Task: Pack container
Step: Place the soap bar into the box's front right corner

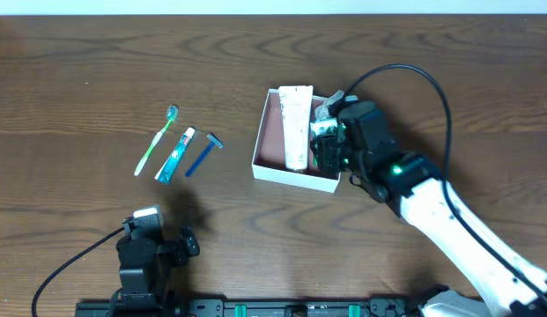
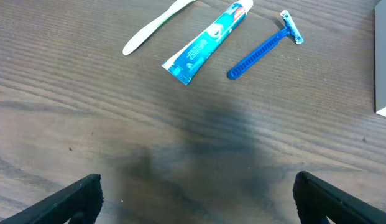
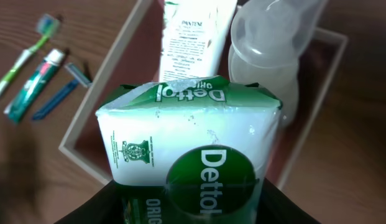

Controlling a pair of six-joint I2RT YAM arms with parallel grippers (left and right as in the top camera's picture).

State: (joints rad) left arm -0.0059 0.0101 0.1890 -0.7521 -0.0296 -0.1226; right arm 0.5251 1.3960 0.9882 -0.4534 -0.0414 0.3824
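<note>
Holding a green-and-white Dettol soap pack [image 3: 189, 143] clamped between its fingers, the right gripper [image 1: 329, 150] hangs over the right side of the container [image 1: 291, 173] — a shallow white box with a dusty pink inside. The box sits just right of centre in the overhead frame on a dark wooden table [image 1: 79, 70]. Two items already lie in it: a white tube [image 1: 297, 123] lengthwise down the middle and a translucent bottle [image 3: 267, 56] in its upper right corner. Whether the soap touches the box floor cannot be told. Three items lie outside, well apart from the box at centre left — a green toothbrush [image 1: 157, 139], a toothpaste tube [image 1: 175, 155] and a blue razor [image 1: 203, 153], side by side. The left gripper [image 2: 196, 202] sits at the lower left, jaws spread wide and empty. Packing looks roughly half done: the soap needs setting down, then the three small items.
</note>
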